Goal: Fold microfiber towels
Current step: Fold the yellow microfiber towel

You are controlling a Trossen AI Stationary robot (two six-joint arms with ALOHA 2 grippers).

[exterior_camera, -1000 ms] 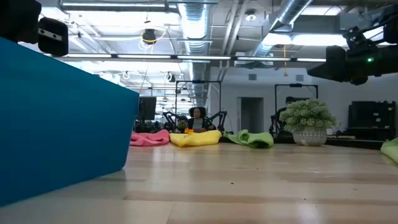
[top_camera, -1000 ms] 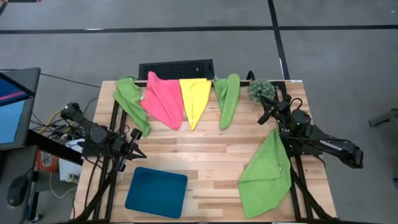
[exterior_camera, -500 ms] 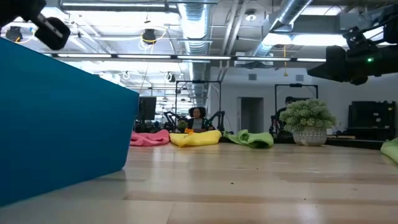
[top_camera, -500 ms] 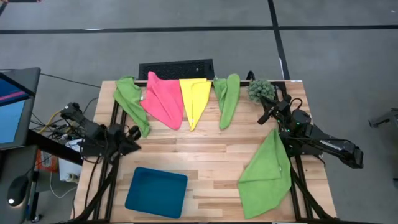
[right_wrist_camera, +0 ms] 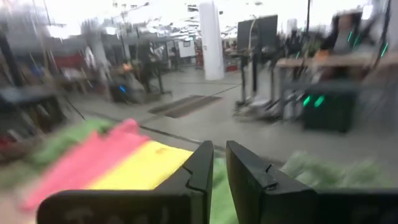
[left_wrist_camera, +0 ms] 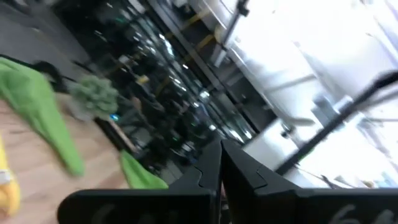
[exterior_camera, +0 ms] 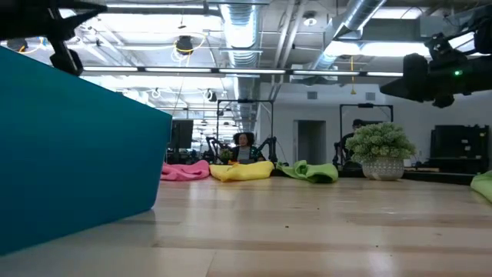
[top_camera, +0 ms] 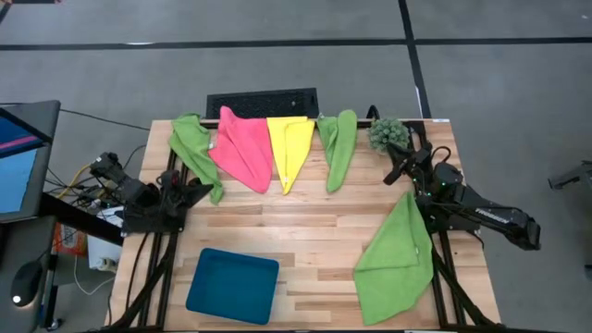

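Wooden table [top_camera: 305,222]. Large lime towel [top_camera: 396,261] spread at right near edge. Teal tray [top_camera: 232,285] near front. Pink towel [top_camera: 242,145], yellow towel [top_camera: 289,146], two lime towels draped along far edge. Left gripper [top_camera: 190,191] at left edge, fingers closed, empty. Right gripper [top_camera: 400,171] beside plant [top_camera: 388,134], fingers narrowly apart, empty.

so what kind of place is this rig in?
Looks like an open robotics lab or workshop: exposed ceiling ducts, more arm rigs at benches behind the table, and a monitor beside it.
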